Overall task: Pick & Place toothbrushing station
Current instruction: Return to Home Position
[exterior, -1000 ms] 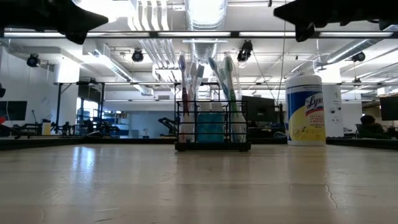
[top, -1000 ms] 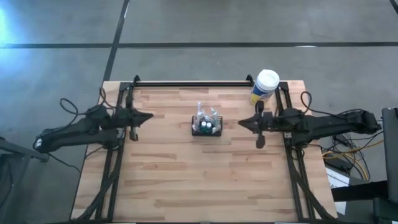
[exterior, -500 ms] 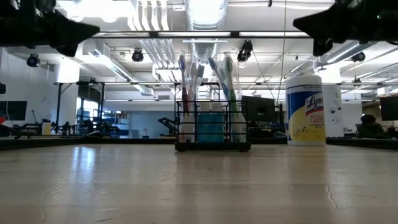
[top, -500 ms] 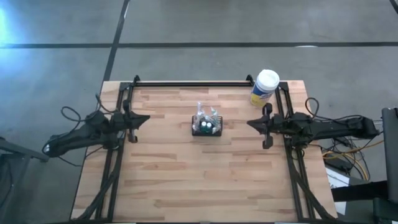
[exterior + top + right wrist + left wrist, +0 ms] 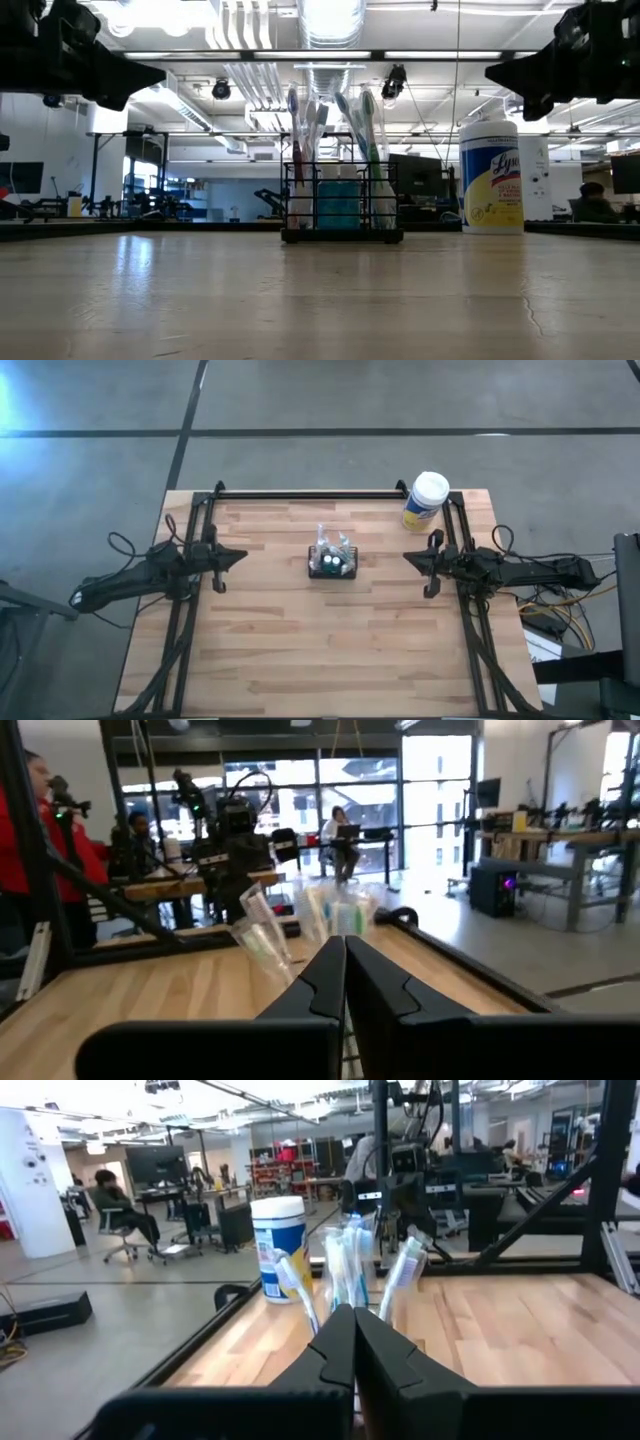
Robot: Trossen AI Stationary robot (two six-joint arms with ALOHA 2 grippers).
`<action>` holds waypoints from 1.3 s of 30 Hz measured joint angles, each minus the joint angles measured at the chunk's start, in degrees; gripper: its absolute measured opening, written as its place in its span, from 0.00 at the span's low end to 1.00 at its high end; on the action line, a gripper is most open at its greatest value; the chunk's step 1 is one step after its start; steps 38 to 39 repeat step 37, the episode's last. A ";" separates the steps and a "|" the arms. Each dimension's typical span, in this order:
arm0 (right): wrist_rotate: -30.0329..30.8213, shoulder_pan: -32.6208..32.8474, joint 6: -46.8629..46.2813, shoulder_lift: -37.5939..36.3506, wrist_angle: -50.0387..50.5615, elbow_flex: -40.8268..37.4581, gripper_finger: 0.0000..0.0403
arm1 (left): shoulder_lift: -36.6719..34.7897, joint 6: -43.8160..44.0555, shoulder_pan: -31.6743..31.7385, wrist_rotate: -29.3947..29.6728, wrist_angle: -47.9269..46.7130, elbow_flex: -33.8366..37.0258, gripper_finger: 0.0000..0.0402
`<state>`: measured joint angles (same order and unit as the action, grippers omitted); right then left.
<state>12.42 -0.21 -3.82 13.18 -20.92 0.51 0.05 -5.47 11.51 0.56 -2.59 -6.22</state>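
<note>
The toothbrushing station (image 5: 333, 563) is a small black wire-mesh holder with several toothbrushes standing in it. It rests on its base on the wooden table, a little beyond the table's middle; it also shows in the low view (image 5: 341, 207). My left gripper (image 5: 243, 556) is shut and empty near the table's left edge, above the table. My right gripper (image 5: 405, 557) is shut and empty near the right edge. Both point at the station. In the left wrist view the brushes (image 5: 352, 1265) rise behind the shut fingers (image 5: 353, 1360).
A canister with a white lid and yellow label (image 5: 426, 499) stands at the far right corner, close to my right arm; it also shows in the low view (image 5: 491, 177). A black frame rail (image 5: 310, 494) runs along the far edge. People sit in the room beyond.
My right gripper has drawn back from the station toward the right edge; my left gripper has stayed near the table's left edge. In the low view both have come down a little. The station has not moved.
</note>
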 joint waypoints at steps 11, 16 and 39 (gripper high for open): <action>3.67 0.05 1.06 -1.44 0.59 0.00 0.02 | -0.02 0.37 0.00 2.77 0.53 -0.11 0.03; 4.25 0.05 2.66 -1.40 0.63 0.00 0.02 | -0.02 2.11 0.00 4.48 -0.43 -0.09 0.03; 4.10 0.05 2.46 -1.35 0.71 0.00 0.02 | -0.02 2.68 0.00 4.48 -0.49 -0.09 0.03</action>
